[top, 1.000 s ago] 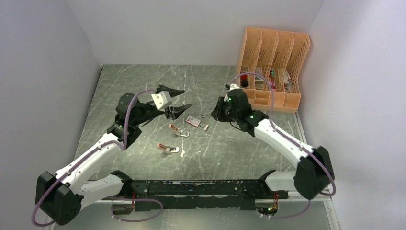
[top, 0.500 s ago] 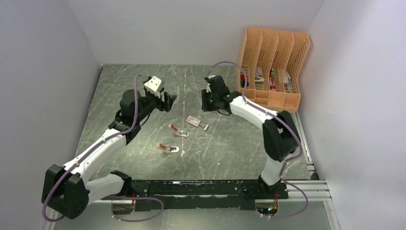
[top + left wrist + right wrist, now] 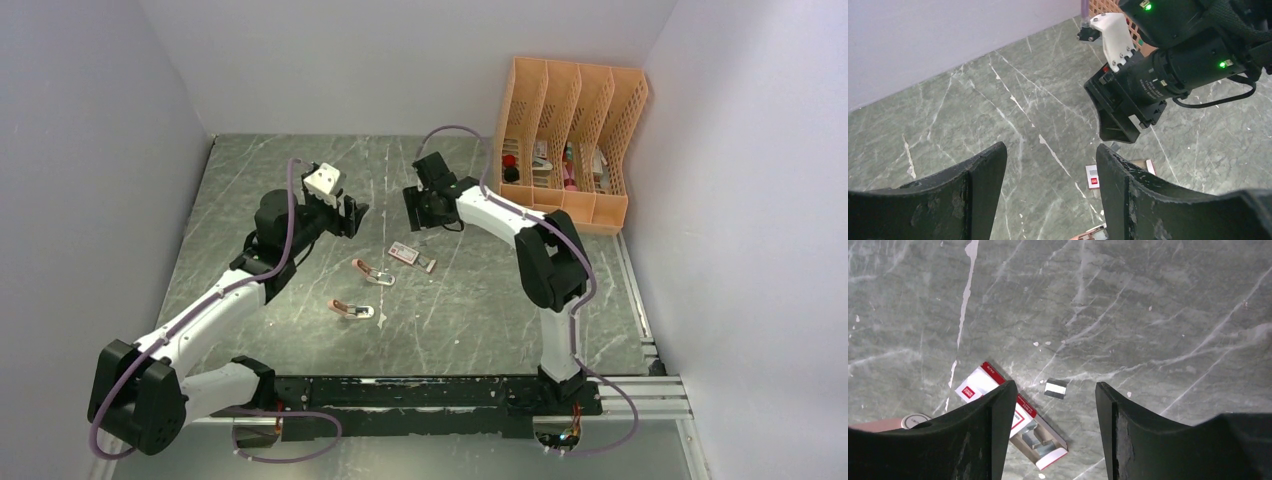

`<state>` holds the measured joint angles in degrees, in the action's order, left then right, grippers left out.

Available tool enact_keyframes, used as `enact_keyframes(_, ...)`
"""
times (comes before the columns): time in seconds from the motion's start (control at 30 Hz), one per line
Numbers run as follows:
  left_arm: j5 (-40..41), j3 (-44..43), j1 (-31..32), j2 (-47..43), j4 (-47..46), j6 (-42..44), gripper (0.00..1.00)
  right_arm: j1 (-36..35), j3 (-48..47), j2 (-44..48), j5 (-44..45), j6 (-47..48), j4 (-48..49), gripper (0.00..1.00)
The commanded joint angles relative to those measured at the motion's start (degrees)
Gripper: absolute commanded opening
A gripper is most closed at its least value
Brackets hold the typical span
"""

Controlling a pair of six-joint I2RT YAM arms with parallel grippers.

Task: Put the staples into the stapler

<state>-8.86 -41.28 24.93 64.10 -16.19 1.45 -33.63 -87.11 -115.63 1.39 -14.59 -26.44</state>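
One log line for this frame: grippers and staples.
left gripper open, empty | right gripper open, empty | staple box lying open on table

Right wrist view, 7 o'clock: staple box point(image 3: 979, 385) half hidden behind right gripper point(image 3: 1055, 390). 8 o'clock: stapler point(image 3: 878, 424) cut by frame edge. Organizer point(image 3: 575, 95) contents too small to identify.

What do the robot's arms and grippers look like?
White shells with black joints on the left arm and right arm, a lilac cable looping along each. The left gripper and right gripper each end in two broad, scuffed black fingers. Green lights glow near the right gripper.
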Motion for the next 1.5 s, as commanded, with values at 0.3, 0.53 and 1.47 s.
enact_keyframes(0.3, 1.14, -0.56, -0.29, -0.53, -0.25, 0.39, 0.71, -2.82, -4.5, -6.73, 4.82, -1.97, -5.98, 0.51)
enact_keyframes(0.53, 1.03, -0.34, -0.26, -1.29, -0.14, 0.74, 0.7, -3.07, -5.59, -8.7, 5.24, -2.28, -7.35, 0.46)
enact_keyframes(1.47, 1.73, 0.35, -0.26, -3.61, -1.86, -0.06, 0.7, -2.22, -2.41, -0.63, 2.0, -2.27, -3.88, 0.25)
